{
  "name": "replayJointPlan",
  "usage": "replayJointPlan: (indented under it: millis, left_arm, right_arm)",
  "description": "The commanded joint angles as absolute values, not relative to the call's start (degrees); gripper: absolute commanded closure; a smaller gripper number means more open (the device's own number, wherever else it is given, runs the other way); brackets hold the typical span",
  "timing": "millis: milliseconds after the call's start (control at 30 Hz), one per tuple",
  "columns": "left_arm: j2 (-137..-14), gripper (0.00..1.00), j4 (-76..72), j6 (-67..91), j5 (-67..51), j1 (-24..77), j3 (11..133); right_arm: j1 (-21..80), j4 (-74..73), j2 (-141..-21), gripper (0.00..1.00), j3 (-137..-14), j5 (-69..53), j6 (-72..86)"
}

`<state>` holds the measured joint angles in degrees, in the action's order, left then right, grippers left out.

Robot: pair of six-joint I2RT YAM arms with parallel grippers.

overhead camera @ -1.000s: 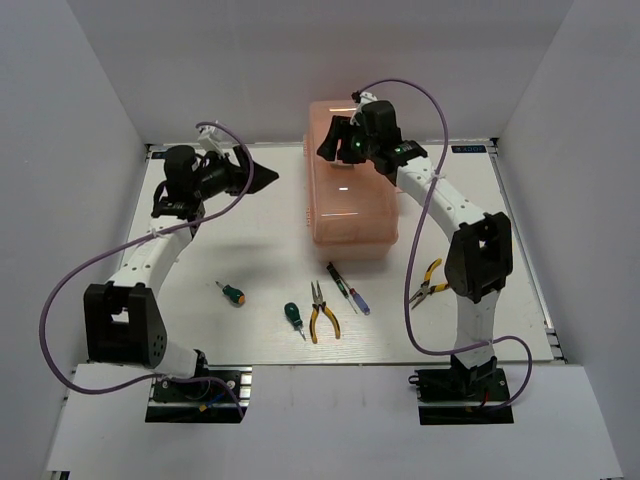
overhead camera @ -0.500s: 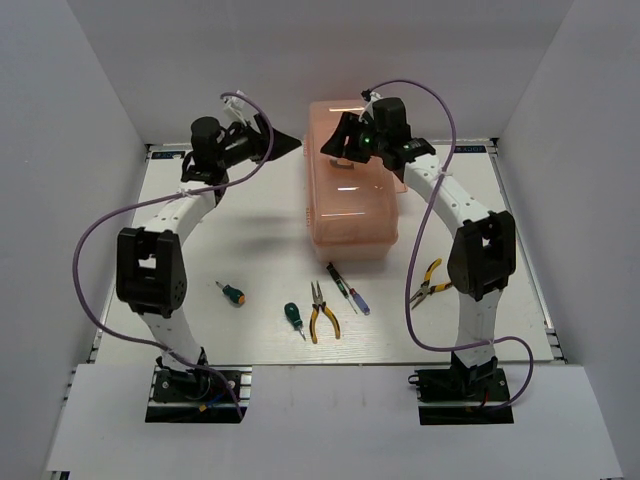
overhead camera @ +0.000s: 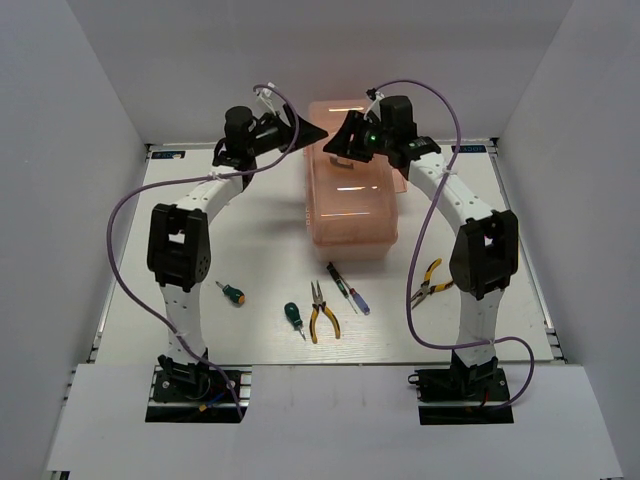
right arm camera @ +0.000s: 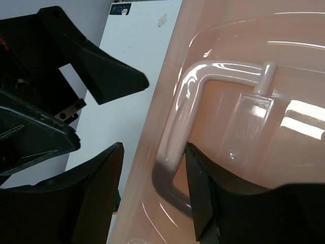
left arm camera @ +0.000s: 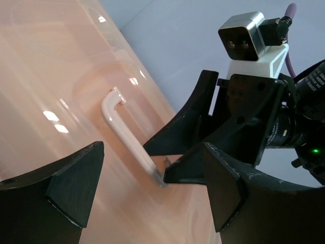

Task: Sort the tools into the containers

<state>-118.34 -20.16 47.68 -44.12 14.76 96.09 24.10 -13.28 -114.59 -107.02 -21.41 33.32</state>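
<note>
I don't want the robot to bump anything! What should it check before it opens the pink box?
1. Right hand around the lid handle: ok, one finger on each side, not yet shut on it.
2. Left hand open: ok, fingers wide apart.
3. Room between the two hands: cannot tell; they are very near each other above the toolbox.
4. Latch undone: cannot tell, it is not in view.
5. Lid open for sorting: not ok, it is closed.
6. Tools clear of the lid: ok; the middle pliers, right pliers, green screwdriver, orange-green screwdriver and purple screwdriver lie on the table in front of it.
</note>
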Motion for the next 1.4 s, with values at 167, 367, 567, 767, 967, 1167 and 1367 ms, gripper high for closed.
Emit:
replayJointPlan:
  millis: [167, 367, 567, 767, 967, 1167, 1367]
  left_arm:
    - [-123.4, 0.13, -18.5, 49.9, -44.2, 17.6, 106.1]
    - [-126.2, 0.14, -11.1, 49.4, -43.1, 18.1, 110.5]
    - [-127.3, 0.14, -9.4, 49.9, -43.1, 18.6, 111.0]
    - [-127.9, 0.14, -4.8, 48.8, -42.5, 19.2, 112.8]
    - [-128.6, 0.18, 6.0, 44.6, -40.8, 19.8, 119.2]
    - [-131.0, 0.29, 23.4, 36.9, -35.3, 22.1, 128.0]
    - [-129.6, 0.44, 33.0, 31.7, -27.0, 24.4, 129.1]
  right_arm:
    - [24.3, -10.0, -112.9, 0.43, -106.9, -28.7, 35.7]
    - [22.9, -9.6, -112.5, 0.44, -105.5, -30.7, 35.9]
    - [21.3, -9.6, -108.7, 0.31, -103.4, -31.8, 30.5]
    - [17.1, -9.4, -98.0, 0.26, -94.7, -27.0, 21.0]
    - [13.1, -15.5, -93.2, 0.28, -89.7, -6.8, 10.6]
    - [6.0, -20.9, -98.0, 0.29, -89.0, -10.4, 13.5]
    - [2.7, -20.5, -105.5, 0.29, -90.4, -19.8, 15.6]
